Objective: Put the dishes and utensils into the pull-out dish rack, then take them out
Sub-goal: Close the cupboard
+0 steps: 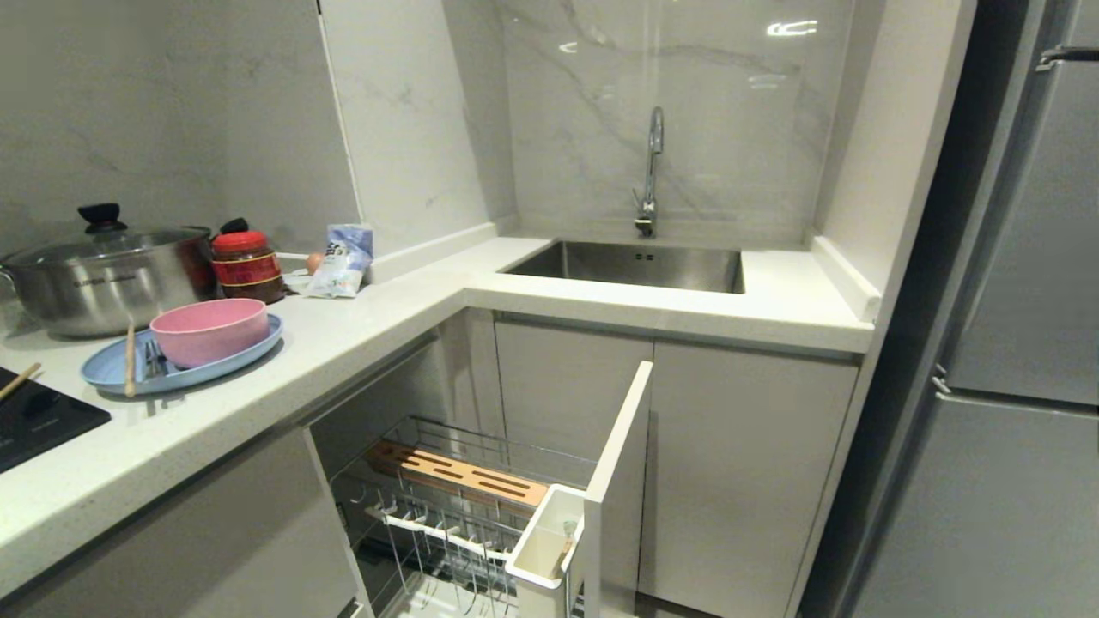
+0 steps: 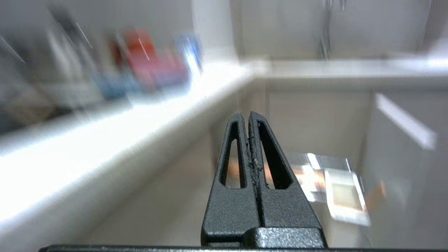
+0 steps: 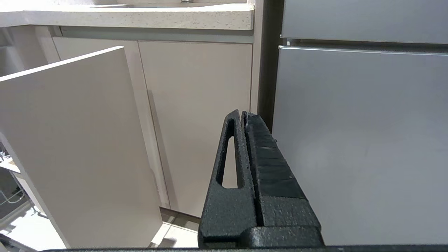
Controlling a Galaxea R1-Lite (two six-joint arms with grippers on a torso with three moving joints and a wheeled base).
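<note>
Dishes sit stacked on the desk (image 1: pixel 361 335) at about nine o'clock in my head view: the pink bowl (image 1: pixel 210 330) rests inside the light-blue plate (image 1: pixel 116 371), with the fork (image 1: pixel 153 359) lying on the plate beside the bowl, one chopstick (image 1: pixel 130 360) across the plate's rim and the other chopstick (image 1: pixel 19 381) off it toward the black cooktop (image 1: pixel 43 421). The pull-out dish rack (image 1: pixel 464 515) stands drawn out at six o'clock, its wire slots unfilled and a thin utensil in its white utensil cup (image 1: pixel 545 541). My left tool (image 2: pixel 249 119) has its fingers pressed together and holds nothing, below the desk edge; my right tool (image 3: pixel 243 115) is likewise closed, low beside the cabinet. I judge the bowl light and stiff, best pinched over its rim. The plate looks shallow and smooth, likely slippery, so I would grip its raised edge. The chopsticks and fork are thin and may roll; mid-length suits them.
</note>
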